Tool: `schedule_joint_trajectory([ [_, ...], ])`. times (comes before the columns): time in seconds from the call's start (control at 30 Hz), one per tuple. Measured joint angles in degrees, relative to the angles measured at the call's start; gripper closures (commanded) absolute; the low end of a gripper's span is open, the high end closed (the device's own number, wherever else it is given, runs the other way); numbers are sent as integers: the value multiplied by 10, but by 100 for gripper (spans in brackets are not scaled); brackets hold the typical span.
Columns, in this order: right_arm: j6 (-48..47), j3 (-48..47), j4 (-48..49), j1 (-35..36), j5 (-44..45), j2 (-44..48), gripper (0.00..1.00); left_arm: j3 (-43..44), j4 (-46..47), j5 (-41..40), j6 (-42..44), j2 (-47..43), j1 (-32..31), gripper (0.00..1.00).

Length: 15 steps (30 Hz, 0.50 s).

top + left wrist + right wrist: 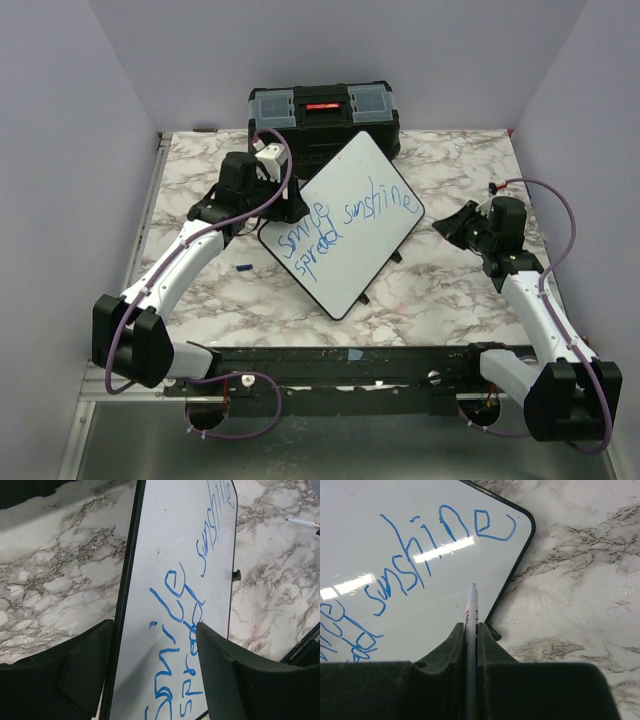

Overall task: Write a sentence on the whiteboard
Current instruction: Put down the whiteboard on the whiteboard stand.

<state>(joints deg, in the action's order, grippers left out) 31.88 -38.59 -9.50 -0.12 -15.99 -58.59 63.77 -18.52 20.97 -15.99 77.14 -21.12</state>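
A: Right gripper (471,627), status?
B: Clenched on a white marker (472,602). Tip sticks out past the fingers, aimed at the whiteboard (395,510) near its rounded corner, just under "sunshine". Possibly clear of the surface, hard to tell from the wrist view.
A: Left gripper (154,630)?
B: Released, jaws spread wide, grasping nothing. Straddles the board's black rim, one finger over the marble table (55,575), the other over the white face beside "Smile".
A: Sentence (345,222)?
B: Blue marker, slanted letters, two lines: "Smile" over "spread" at the near-left, "sunshine" running off toward the right corner. Fills the middle of the board.
A: Board position?
B: Mid-table, turned diagonally, between the two grippers. Far corner right at the black toolbox (323,112). Small blue bit (243,266) on the marble just left of it.
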Motion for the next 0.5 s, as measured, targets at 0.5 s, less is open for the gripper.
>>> schedule_joint_trajectory([
  [0.5, 0, -1, 0, 0, -2, -7, 99, 63, 6, -21, -10, 5, 0, 19],
])
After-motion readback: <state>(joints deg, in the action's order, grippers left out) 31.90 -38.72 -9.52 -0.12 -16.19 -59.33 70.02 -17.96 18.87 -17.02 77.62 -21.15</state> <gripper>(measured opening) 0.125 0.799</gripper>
